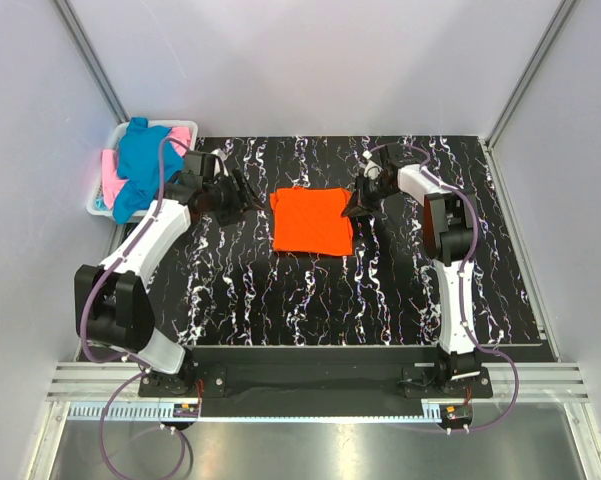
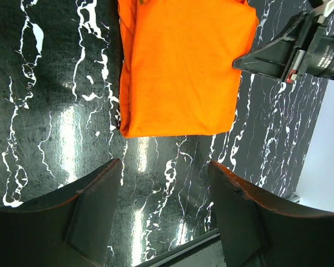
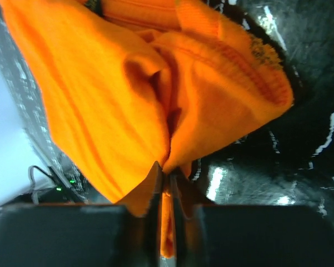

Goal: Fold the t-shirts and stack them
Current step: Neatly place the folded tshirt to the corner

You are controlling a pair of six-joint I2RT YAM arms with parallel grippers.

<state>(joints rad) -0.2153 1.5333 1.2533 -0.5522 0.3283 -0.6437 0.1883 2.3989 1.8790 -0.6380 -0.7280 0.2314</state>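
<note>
An orange t-shirt [image 1: 311, 221] lies folded in a rectangle on the black marbled table [image 1: 280, 300]; it fills the upper half of the left wrist view [image 2: 180, 67]. My right gripper [image 1: 361, 205] is at its right edge, shut on a pinch of the orange cloth [image 3: 167, 111], which bunches up between the jaws [image 3: 165, 178]. My left gripper [image 1: 242, 192] hovers just left of the shirt, open, with only bare table between its fingers [image 2: 164, 183]. A teal-blue t-shirt [image 1: 140, 160] and a pink t-shirt [image 1: 112, 180] are heaped in the basket at the far left.
The white plastic basket [image 1: 100, 205] stands off the table's back left corner. Grey walls close in on three sides. The right arm's gripper [image 2: 292, 53] shows at the top right of the left wrist view.
</note>
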